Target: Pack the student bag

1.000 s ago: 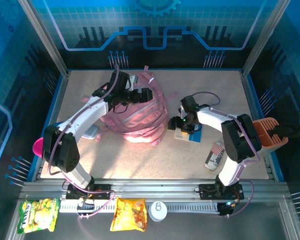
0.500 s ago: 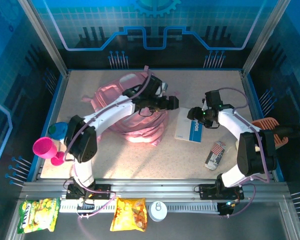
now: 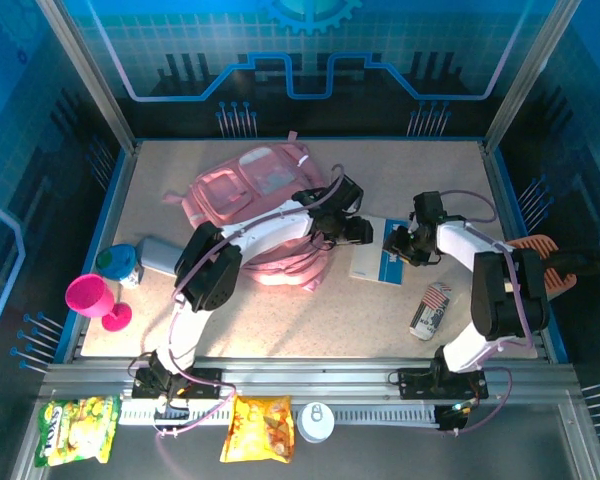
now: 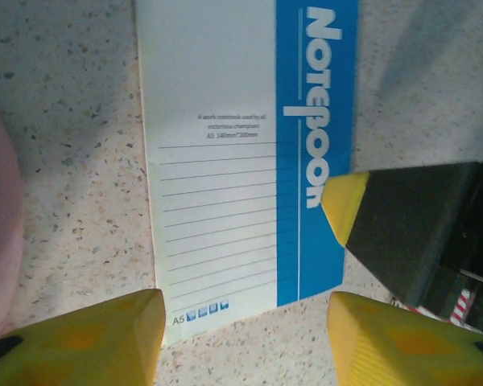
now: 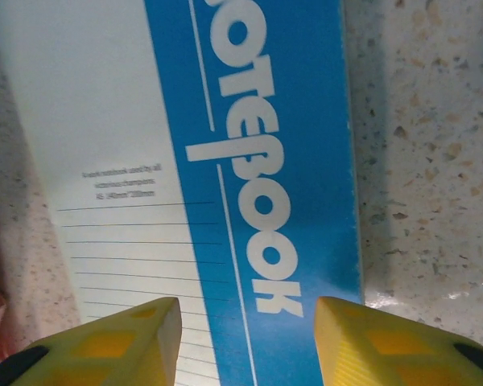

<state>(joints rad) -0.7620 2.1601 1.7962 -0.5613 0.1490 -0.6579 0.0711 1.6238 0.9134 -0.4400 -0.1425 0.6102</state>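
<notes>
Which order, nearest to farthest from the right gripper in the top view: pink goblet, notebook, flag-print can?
1. notebook: directly under the right gripper, right of centre.
2. flag-print can: lying a little toward the arm bases, on the gripper's right.
3. pink goblet: far across, at the left edge.

Notebook [image 3: 372,262]: we log bag [image 3: 250,195] close left | can [image 3: 431,309] near right | left gripper [image 4: 241,334], right gripper [image 5: 247,338] overhead | table [image 3: 310,320] in front free.
</notes>
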